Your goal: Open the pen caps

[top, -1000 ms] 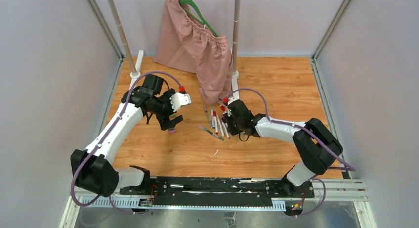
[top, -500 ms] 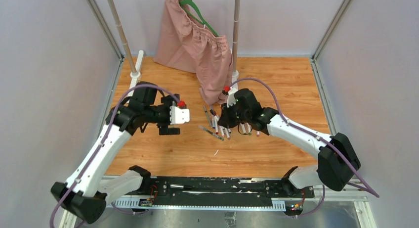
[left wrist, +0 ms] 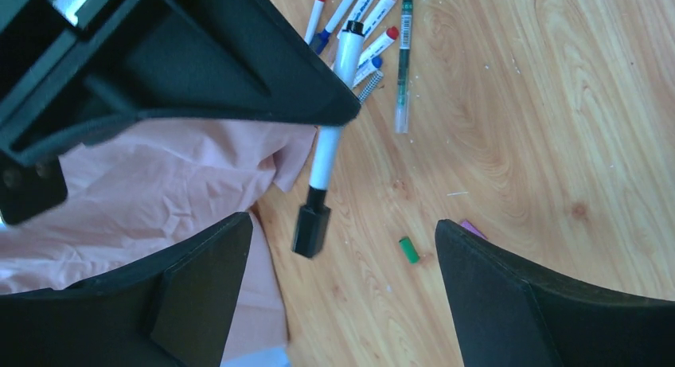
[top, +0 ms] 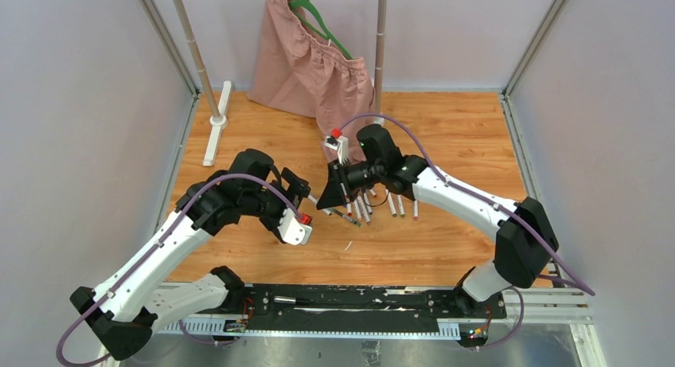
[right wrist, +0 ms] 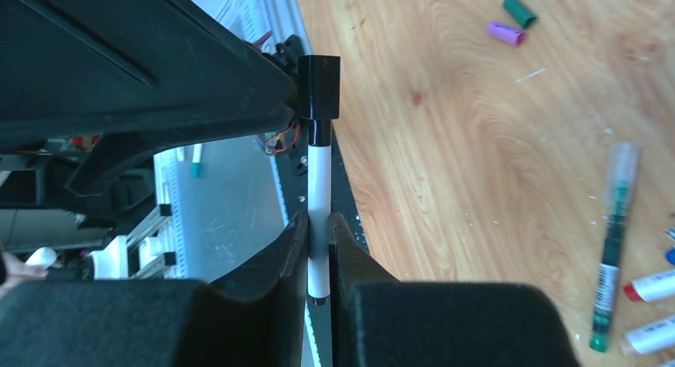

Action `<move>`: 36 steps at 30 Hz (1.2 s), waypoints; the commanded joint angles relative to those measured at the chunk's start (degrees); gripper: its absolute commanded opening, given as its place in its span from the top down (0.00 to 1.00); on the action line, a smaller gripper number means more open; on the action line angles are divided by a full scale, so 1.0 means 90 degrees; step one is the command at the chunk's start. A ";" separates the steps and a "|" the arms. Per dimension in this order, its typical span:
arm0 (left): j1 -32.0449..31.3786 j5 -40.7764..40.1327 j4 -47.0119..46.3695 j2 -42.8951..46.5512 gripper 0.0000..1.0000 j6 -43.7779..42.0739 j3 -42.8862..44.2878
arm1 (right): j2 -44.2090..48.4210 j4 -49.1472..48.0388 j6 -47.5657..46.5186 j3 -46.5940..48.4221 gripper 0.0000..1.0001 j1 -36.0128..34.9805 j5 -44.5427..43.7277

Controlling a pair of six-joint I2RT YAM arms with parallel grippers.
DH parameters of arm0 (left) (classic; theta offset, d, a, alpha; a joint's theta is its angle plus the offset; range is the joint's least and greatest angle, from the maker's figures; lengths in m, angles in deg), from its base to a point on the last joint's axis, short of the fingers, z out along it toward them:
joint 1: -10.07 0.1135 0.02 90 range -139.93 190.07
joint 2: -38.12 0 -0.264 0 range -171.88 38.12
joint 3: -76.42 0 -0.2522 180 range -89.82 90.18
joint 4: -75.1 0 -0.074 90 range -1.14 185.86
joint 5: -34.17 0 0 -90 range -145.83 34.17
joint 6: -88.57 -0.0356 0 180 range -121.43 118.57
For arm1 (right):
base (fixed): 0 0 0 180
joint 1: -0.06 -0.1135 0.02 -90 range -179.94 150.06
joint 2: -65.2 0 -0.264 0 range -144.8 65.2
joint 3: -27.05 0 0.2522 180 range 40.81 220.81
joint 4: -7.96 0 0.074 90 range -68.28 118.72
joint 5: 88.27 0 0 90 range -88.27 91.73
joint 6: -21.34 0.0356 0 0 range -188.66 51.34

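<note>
My right gripper [right wrist: 318, 224] is shut on a white pen [right wrist: 318, 184], whose black pen cap [right wrist: 319, 88] points away from it. In the left wrist view that black cap [left wrist: 312, 228] hangs just ahead of my open left gripper [left wrist: 342, 291], nearer its left finger and touching neither. A loose green cap [left wrist: 408, 249] and a purple cap [left wrist: 472, 226] lie on the wood below. Several more pens [top: 374, 206] lie on the table. From above, the left gripper [top: 305, 193] faces the right gripper [top: 328, 198] at close range.
A pink cloth [top: 314, 72] hangs from a green hanger between two rack poles [top: 380, 48] at the back, and its hem reaches the table just behind the grippers. A green-barrelled pen [right wrist: 611, 263] lies apart from the others. The black base rail [top: 350, 299] runs along the near edge.
My left arm has swung forward and turned its gripper toward the right one. The right gripper has carried its pen left and upward, bringing the capped end up to the left jaws.
</note>
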 commanded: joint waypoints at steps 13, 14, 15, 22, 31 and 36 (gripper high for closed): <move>-0.0231 -0.1008 0.0033 -0.0492 0.64 -0.0439 -0.0133 | -0.0627 0.0253 0.0306 0.0630 1.00 -0.0237 0.1044; -0.0232 -0.1062 0.0030 -0.0539 0.65 -0.0416 -0.0136 | -0.0628 0.0244 0.0317 0.0643 1.00 -0.0235 0.1050; -0.0231 -0.1105 0.0026 -0.0572 0.65 -0.0371 -0.0124 | -0.0639 0.0232 0.0329 0.0650 1.00 -0.0243 0.1055; -0.0231 -0.1056 -0.0184 -0.0646 1.00 0.0054 0.0027 | -0.0739 0.0071 0.0517 0.0584 0.80 -0.0247 0.0942; -0.0231 -0.1217 -0.0402 -0.0602 1.00 0.0529 -0.0038 | -0.0856 -0.0816 0.1202 0.0250 0.76 -0.0286 0.0834; -0.0231 -0.1658 -0.0556 -0.0469 1.00 0.0352 -0.0345 | -0.0723 -0.0798 0.1220 0.0002 1.00 -0.0250 0.0582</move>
